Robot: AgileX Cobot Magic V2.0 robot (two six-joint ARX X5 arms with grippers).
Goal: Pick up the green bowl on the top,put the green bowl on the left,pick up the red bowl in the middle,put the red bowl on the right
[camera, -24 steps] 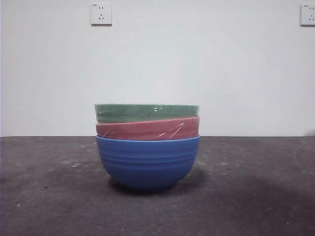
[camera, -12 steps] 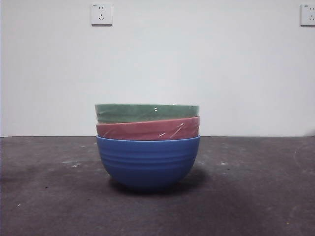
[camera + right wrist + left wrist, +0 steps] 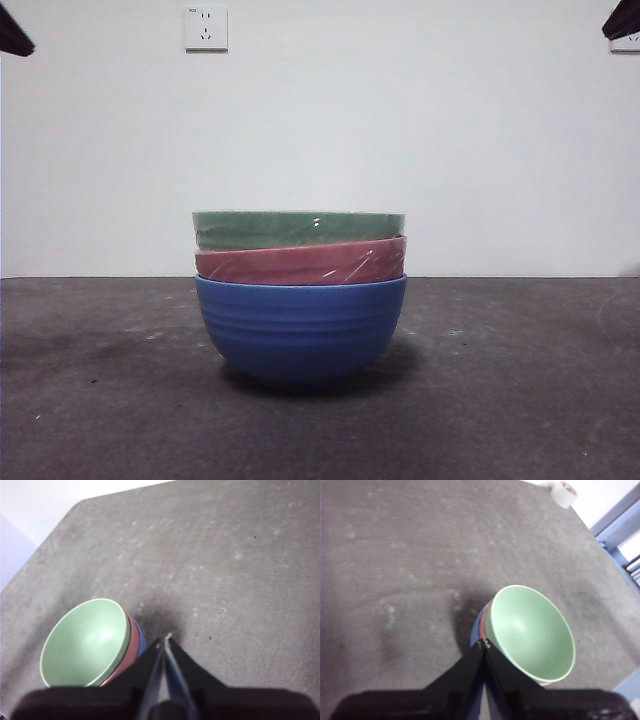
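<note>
Left gripper (image 3: pixel 483 643): jaws pressed together, empty, high above the stack. Right gripper (image 3: pixel 166 639): same, tips meeting, also aloft. Green bowl (image 3: pixel 298 229) nested on top, in red bowl (image 3: pixel 300 262), which sits in blue bowl (image 3: pixel 300 330), mid-table (image 3: pixel 520 400).

The left gripper (image 3: pixel 483 643) is matte black: two flat jaws taper from a broad dark base to thin, pale-nicked tips. The right gripper (image 3: pixel 166 640) looks alike, black and wedge-shaped, with a bluish sheen between its jaws.
</note>
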